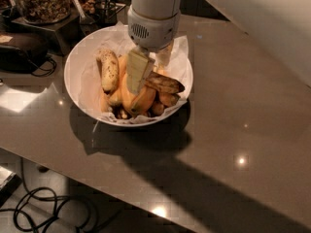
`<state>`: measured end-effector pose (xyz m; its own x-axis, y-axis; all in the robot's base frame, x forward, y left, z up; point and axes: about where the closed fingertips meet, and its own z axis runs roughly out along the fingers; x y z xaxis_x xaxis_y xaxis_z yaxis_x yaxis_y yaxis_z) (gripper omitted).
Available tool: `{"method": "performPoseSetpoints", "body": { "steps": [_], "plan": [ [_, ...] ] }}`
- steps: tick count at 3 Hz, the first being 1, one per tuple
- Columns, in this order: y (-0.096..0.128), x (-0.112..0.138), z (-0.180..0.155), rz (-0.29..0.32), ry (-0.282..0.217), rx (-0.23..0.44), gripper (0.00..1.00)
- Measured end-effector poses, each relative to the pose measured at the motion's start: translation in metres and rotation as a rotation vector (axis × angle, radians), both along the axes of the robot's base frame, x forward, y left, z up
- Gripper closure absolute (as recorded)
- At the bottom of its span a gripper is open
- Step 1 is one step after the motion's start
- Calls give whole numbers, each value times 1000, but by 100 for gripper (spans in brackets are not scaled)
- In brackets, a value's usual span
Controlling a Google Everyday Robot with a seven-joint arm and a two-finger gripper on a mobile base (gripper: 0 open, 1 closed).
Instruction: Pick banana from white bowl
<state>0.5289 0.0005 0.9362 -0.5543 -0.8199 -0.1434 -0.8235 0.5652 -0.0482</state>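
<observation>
camera view: tool (148, 75) over white bowl (73, 64)

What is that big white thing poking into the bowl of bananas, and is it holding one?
That is a robot's arm. At its end is the gripper, the part that grabs things. It hangs low inside the white bowl, right over the fruit. There is only one view, looking down at the table from above; where that camera sits is not known. The bowl is lined with paper and holds several bananas: a long brown-spotted banana on the right, a plump pale speckled one on the left, and smooth orange-yellow ones in the middle. The robot is meant to pick up the long spotted one. It does not have hold of anything yet.
</observation>
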Motion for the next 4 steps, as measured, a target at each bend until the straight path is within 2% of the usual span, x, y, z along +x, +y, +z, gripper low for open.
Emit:
{"method": "performPoseSetpoints", "body": {
  "steps": [1, 2, 3, 4],
  "plan": [
    [-9, 11, -9, -31, 12, -10, 32],
    [-17, 15, -13, -54, -3, -22, 51],
    [-19, 14, -6, -55, -36, -34, 75],
    [-19, 14, -6, -55, -36, -33, 97]
  ]
}}
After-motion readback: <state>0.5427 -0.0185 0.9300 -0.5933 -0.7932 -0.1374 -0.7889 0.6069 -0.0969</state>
